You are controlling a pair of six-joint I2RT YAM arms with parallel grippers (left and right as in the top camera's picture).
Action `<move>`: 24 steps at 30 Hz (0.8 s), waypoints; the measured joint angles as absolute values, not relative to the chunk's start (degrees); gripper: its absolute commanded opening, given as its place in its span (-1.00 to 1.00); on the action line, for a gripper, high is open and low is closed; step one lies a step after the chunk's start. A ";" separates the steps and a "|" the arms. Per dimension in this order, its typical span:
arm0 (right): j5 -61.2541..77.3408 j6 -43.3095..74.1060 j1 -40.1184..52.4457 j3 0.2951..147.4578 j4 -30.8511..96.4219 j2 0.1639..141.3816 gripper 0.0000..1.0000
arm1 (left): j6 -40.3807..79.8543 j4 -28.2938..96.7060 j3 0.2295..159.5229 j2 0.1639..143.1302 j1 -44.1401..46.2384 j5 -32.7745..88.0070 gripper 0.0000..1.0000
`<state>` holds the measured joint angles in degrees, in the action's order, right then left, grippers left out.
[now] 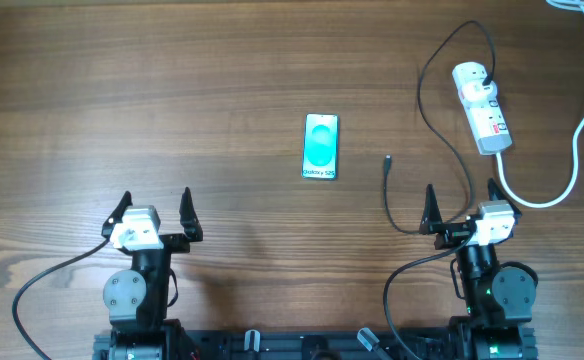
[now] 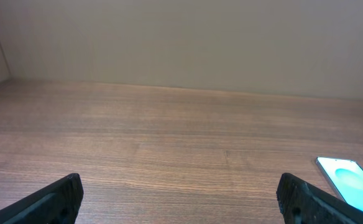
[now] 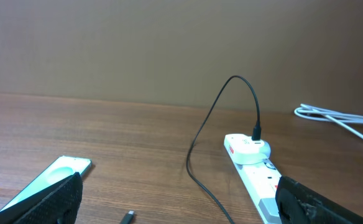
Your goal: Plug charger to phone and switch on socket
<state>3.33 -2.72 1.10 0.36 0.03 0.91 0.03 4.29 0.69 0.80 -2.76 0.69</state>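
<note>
The phone (image 1: 320, 146) lies flat mid-table, turquoise screen up; its edge shows in the left wrist view (image 2: 349, 182) and the right wrist view (image 3: 45, 179). The charger's white adapter (image 1: 471, 76) sits in the socket (image 1: 484, 110) at the back right. Its thin black cable (image 1: 424, 90) loops round to a free plug tip (image 1: 388, 160) (image 3: 127, 218), lying on the wood right of the phone. My left gripper (image 1: 156, 206) stands open near the front left, nothing between its fingers. My right gripper (image 1: 462, 195) is open, just in front of the socket (image 3: 256, 180).
A thick white cord (image 1: 572, 150) runs from the socket's near end and curves off the back right corner. The black cable passes close by the right gripper's left finger. Bare wood spreads around the phone and ahead of the left gripper.
</note>
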 measured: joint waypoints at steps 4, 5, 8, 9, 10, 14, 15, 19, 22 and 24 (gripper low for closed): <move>3.33 -2.72 1.10 0.36 0.03 0.91 1.00 | 0.03 4.32 0.69 0.80 -2.76 0.69 1.00; 3.33 -2.72 1.10 0.36 0.03 0.91 0.99 | 0.03 4.29 0.69 0.80 -2.76 0.69 1.00; 3.36 -2.72 1.10 0.36 0.03 0.91 1.00 | 0.03 4.29 0.69 0.80 -2.76 0.67 1.00; 3.33 -2.72 1.10 0.36 0.03 0.91 0.99 | 0.03 4.32 0.69 0.80 -2.76 0.69 1.00; 3.36 -2.72 1.10 0.36 0.03 0.91 0.99 | 0.03 4.32 0.69 0.80 -2.76 0.69 1.00; 3.36 -2.74 1.10 0.36 0.03 0.91 0.99 | 0.03 4.32 0.69 0.80 -2.76 0.67 1.00; 3.33 -2.72 1.10 0.36 0.03 0.91 0.99 | 0.03 4.29 0.69 0.80 -2.76 0.69 1.00; 3.36 -2.72 1.10 0.36 0.03 0.91 0.99 | 0.05 4.01 0.69 0.80 -2.76 0.97 1.00; 3.33 -2.72 1.10 0.36 0.03 0.91 1.00 | 0.75 1.34 0.64 0.80 -2.76 5.54 1.00; 3.36 -2.72 1.10 0.36 0.03 0.91 0.99 | 1.15 1.91 0.64 0.80 -2.76 9.63 1.00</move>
<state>3.36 -2.72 1.10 0.36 0.03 0.91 1.15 1.91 0.64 0.80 -2.76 9.63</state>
